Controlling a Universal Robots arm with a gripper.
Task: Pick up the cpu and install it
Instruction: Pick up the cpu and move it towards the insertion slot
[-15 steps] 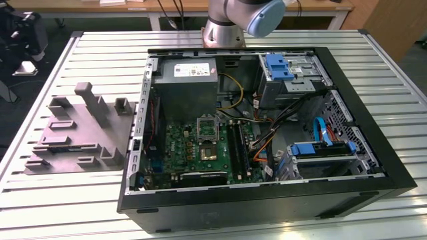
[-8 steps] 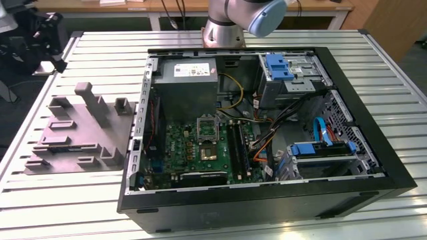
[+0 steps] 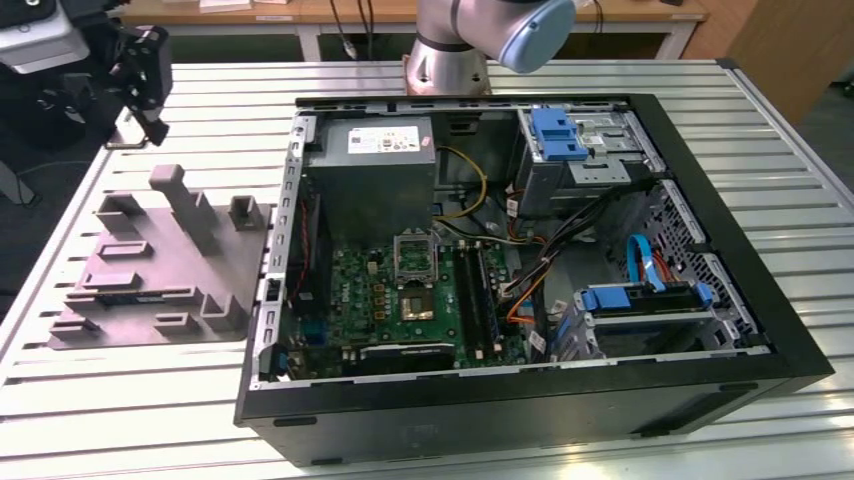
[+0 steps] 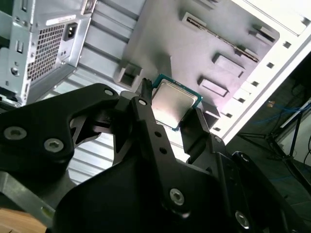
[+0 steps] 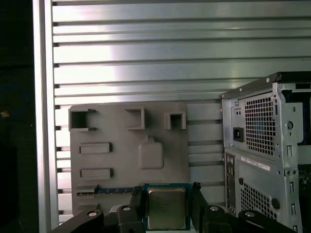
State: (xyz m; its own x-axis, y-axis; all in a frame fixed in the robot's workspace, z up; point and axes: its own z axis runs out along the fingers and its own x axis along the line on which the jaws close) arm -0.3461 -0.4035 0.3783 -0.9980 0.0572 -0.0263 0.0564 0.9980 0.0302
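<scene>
The cpu (image 5: 166, 208) is a small square chip with a silvery metal top and a green rim, and my gripper (image 5: 166, 191) is shut on it, one black finger on each side. In the second wrist view the cpu (image 4: 172, 102) sits tilted between the same fingers (image 4: 146, 109), held in the air above the grey moulded fixture (image 4: 204, 43). In the exterior view my gripper (image 3: 140, 80) hangs over the slatted table, beyond the fixture (image 3: 160, 270) and on the exterior view's left of the open computer case (image 3: 801, 350).
The open case shows a green motherboard (image 3: 400, 290), a grey power supply (image 3: 380, 160), cables and blue drive brackets (image 3: 641, 300). The fixture (image 5: 126, 155) has raised blocks and pockets. The case's rear panel (image 5: 262, 145) stands beside it on the slatted metal table (image 3: 787, 150).
</scene>
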